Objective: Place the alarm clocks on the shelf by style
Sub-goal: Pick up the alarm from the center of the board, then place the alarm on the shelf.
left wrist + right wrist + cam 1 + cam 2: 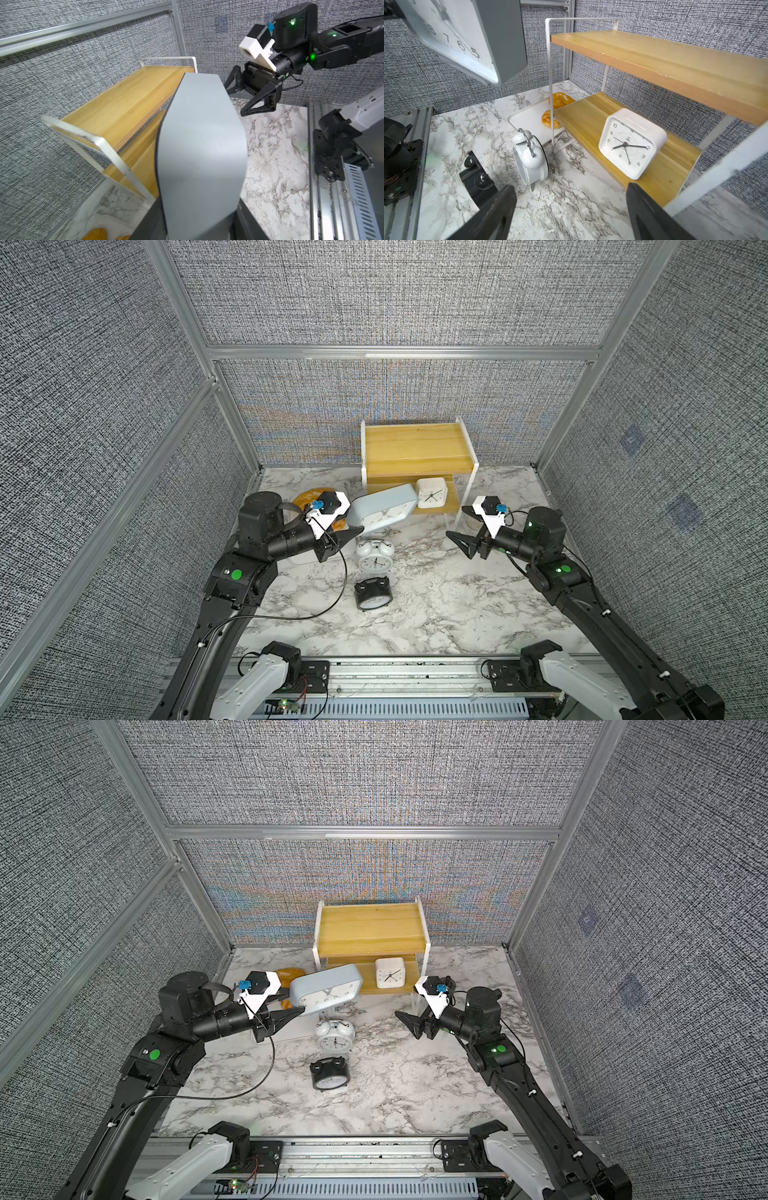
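Observation:
My left gripper is shut on one end of the wide grey rectangular clock. It holds the clock tilted in the air by the left front of the shelf. The small white square clock stands on the shelf's lower board. The upper board is bare. On the marble, the white twin-bell clock stands upright, and the black twin-bell clock is nearer me. My right gripper hangs open and empty before the shelf's right front.
A white tray with bread lies left of the shelf, under my left arm. Grey fabric walls with metal posts close in the back and both sides. A metal rail runs along the front edge.

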`<move>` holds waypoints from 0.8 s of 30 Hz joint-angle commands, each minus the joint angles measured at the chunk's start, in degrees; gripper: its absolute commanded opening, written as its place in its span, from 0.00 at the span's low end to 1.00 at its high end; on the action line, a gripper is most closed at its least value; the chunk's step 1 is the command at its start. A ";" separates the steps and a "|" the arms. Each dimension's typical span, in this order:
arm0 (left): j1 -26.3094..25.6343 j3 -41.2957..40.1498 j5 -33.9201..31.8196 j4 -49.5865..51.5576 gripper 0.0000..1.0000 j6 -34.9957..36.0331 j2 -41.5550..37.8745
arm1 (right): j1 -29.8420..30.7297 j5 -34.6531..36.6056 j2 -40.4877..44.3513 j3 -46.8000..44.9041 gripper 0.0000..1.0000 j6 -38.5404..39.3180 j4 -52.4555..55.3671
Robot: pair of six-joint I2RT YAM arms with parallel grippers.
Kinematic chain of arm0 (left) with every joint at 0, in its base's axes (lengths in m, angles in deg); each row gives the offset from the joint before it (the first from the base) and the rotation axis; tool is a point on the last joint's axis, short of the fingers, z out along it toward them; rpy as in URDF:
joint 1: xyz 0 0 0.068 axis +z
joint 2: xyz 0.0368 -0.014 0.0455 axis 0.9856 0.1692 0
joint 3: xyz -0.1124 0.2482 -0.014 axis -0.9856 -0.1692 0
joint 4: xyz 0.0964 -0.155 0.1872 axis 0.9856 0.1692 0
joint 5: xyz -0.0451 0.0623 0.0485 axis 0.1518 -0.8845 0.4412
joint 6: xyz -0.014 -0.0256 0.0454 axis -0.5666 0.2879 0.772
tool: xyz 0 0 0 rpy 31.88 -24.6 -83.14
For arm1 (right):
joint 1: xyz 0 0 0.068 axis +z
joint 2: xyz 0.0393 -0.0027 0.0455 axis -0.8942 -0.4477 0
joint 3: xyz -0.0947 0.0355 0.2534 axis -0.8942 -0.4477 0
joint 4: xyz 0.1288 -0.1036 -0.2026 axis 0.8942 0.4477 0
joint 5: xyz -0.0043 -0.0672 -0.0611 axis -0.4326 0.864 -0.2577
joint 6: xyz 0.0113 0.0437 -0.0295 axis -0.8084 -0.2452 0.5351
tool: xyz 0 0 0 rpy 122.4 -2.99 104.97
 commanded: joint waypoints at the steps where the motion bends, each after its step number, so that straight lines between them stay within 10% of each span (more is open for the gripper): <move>1: 0.07 0.18 -2.84 -4.94 0.27 -1.84 -1.63 | -0.24 3.24 0.73 -0.37 0.87 -1.30 -2.52; 24: 0.07 0.87 -40.29 -8.75 0.26 -8.45 -8.60 | -2.16 3.53 1.31 -2.16 0.87 -2.48 -2.32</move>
